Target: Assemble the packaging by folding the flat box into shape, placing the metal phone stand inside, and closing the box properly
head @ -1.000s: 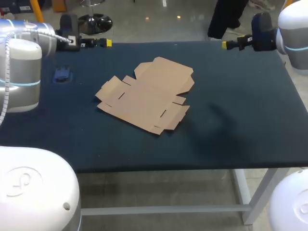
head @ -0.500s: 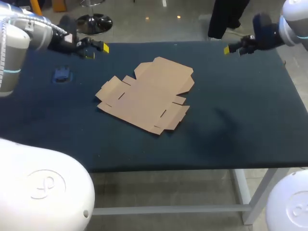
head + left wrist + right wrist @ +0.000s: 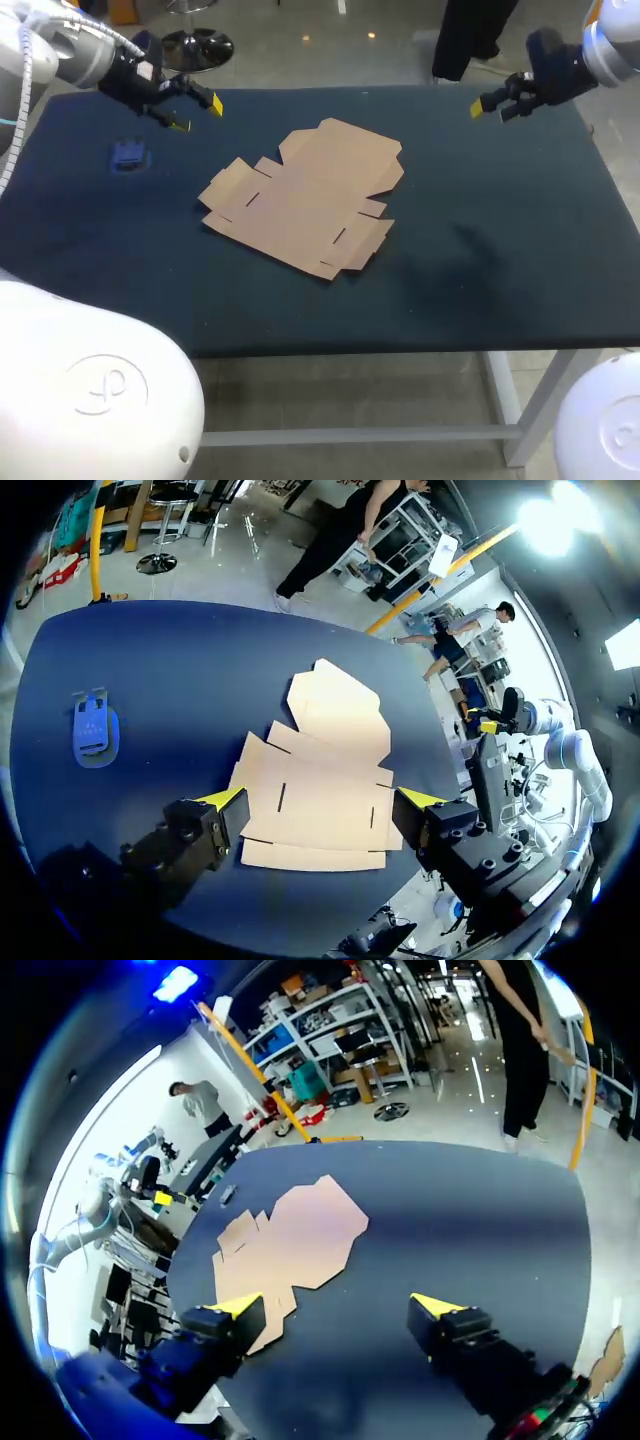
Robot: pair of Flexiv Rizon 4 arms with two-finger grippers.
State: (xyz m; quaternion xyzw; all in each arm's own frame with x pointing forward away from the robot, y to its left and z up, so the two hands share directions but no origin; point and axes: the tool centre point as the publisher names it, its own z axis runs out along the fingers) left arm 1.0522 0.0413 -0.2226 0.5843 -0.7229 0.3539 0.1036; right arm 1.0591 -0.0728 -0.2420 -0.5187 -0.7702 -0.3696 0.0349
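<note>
Dark blue table (image 3: 500, 200)

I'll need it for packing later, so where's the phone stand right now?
In the head view the phone stand lies on the table at its left side, apart from the flat box, near the left tool.

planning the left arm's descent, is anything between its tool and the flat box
Nothing visible: only bare table lies between the left tool and the flat box; the small blue item sits off to one side.
</note>
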